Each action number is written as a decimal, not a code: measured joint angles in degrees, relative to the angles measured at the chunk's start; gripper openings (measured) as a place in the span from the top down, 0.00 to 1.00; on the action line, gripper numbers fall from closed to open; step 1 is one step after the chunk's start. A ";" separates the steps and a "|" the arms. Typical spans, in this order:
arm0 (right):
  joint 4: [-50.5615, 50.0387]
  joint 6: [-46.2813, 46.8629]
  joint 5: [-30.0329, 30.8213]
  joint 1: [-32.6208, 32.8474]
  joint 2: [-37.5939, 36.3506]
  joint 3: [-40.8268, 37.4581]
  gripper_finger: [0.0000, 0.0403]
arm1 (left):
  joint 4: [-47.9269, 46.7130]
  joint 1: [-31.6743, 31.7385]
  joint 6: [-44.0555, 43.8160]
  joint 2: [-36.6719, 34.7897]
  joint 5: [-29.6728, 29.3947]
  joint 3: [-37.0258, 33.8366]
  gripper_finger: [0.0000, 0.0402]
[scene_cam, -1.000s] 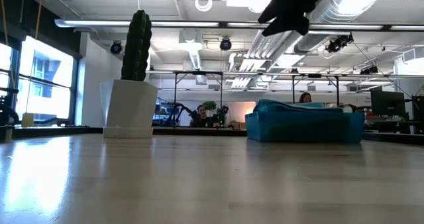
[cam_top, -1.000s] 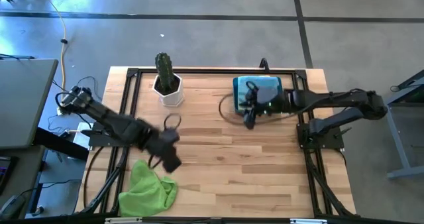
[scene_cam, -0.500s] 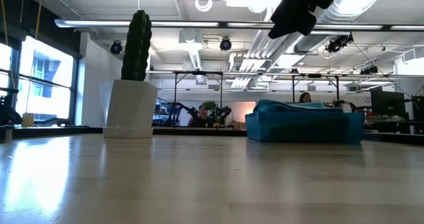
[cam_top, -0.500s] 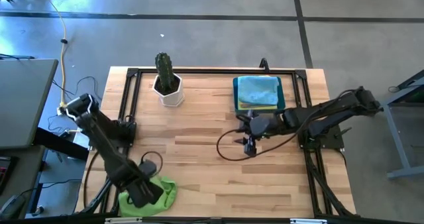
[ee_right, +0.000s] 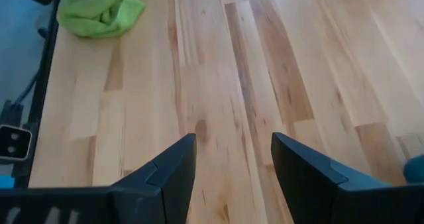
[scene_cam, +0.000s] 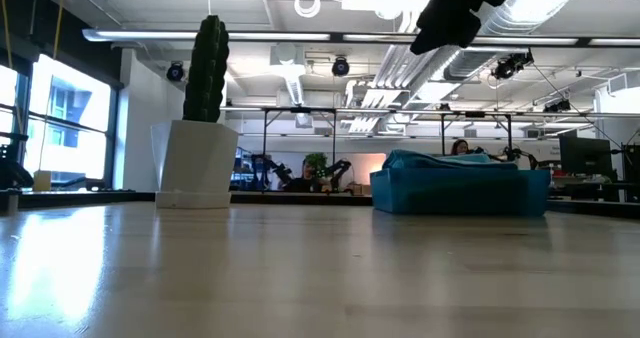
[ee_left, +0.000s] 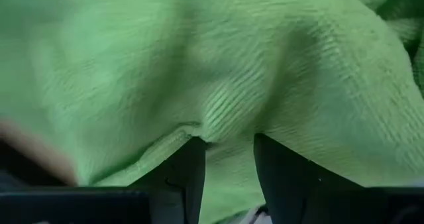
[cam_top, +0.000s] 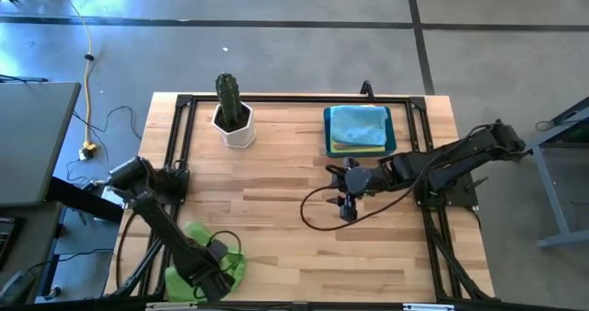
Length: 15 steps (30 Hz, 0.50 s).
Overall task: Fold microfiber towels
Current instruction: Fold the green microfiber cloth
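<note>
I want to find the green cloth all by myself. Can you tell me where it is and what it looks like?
Start at the wooden table and go to its near left corner, far from the cactus pot and the blue bin. A crumpled lime green towel lies there, with the left gripper down on it. It is the only cloth lying loose; the others sit stacked in the bin.

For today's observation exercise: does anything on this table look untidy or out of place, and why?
The lime green towel lies crumpled in a heap at the table's near left corner, up against the edge, with the left gripper down on it. The other towels lie stacked flat in the blue bin. The right gripper hangs open over bare wood.
</note>
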 joint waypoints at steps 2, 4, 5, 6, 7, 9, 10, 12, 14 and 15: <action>-0.94 -0.03 0.00 0.25 0.00 0.76 0.53 | 1.68 1.35 2.43 1.46 -0.45 0.00 0.71; -0.60 -0.13 -0.02 0.39 0.00 1.23 0.53 | 3.70 3.37 5.55 2.71 -1.14 0.02 0.71; -1.05 -0.14 -0.06 0.39 0.00 1.53 0.53 | 4.44 4.45 6.72 3.06 -1.36 0.11 0.71; -1.56 -0.11 -0.10 0.42 0.00 1.90 0.53 | 5.30 5.51 8.17 3.21 -2.38 0.21 0.71; -1.45 -0.09 -0.18 0.46 0.00 2.24 0.53 | 6.46 6.81 9.90 3.51 -3.00 0.32 0.71; -1.40 -0.09 -0.20 0.66 0.00 2.86 0.53 | 8.36 9.72 13.82 3.82 -3.44 0.44 0.71; -1.32 -0.09 -0.19 0.83 0.00 3.10 0.53 | 9.17 11.24 15.91 3.83 -4.82 0.44 0.71; -1.38 -0.12 -0.20 1.31 0.00 3.58 0.53 | 10.08 14.68 19.77 3.86 -8.27 0.46 0.71; -1.05 -0.55 -0.23 1.64 0.00 3.87 0.53 | 10.89 18.08 23.78 3.90 -11.84 0.39 0.71; -0.99 -0.75 -0.28 1.81 0.00 3.87 0.53 | 11.61 19.93 26.15 3.90 -13.15 0.37 0.71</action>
